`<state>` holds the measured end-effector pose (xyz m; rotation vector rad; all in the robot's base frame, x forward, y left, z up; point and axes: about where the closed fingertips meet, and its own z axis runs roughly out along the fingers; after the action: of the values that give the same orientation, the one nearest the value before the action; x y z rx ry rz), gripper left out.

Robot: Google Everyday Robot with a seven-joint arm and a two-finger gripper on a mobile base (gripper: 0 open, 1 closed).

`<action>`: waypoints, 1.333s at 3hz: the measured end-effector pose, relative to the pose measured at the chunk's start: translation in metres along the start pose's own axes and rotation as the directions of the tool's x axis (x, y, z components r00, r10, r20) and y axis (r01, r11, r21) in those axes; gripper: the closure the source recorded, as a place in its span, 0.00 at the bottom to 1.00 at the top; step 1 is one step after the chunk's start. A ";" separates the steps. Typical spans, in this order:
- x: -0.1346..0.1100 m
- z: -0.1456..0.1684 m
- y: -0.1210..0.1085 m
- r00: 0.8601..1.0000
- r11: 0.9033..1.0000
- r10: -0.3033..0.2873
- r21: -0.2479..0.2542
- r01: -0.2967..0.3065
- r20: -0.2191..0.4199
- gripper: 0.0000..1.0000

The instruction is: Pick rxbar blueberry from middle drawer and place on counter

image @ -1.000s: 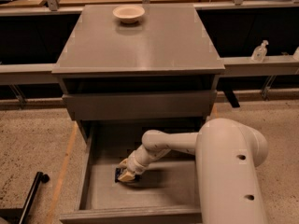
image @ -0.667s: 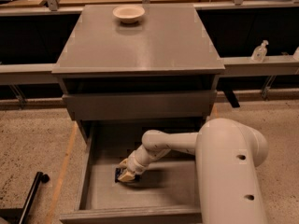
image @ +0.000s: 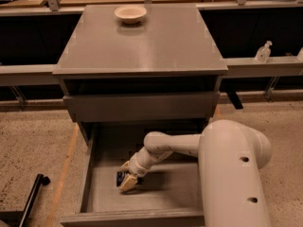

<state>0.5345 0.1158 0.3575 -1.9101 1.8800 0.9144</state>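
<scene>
Jaws opening: gripper [image: 129, 181] on rxbar blueberry [image: 121, 177], middle drawer [image: 102, 193] grey floor. Bar mostly hidden, axis unreadable. Bowl [image: 130, 14] on counter [image: 142, 46], far edge.

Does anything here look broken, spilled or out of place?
Nothing stands out. The bowl sits upright on the counter, and the claw is down in the open middle drawer at the dark rxbar blueberry.
</scene>
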 end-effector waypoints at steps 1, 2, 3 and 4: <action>0.000 0.000 0.000 1.000 1.000 0.000 0.000 0.000 0.000 0.00; 0.001 0.000 0.000 1.000 1.000 -0.005 0.000 0.005 -0.005 0.00; 0.004 0.000 0.001 1.000 1.000 -0.020 0.001 0.020 -0.017 0.00; 0.005 0.002 0.003 0.999 0.999 -0.035 0.007 0.035 -0.033 0.16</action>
<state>0.5308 0.1125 0.3537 -1.9586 1.8601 0.8689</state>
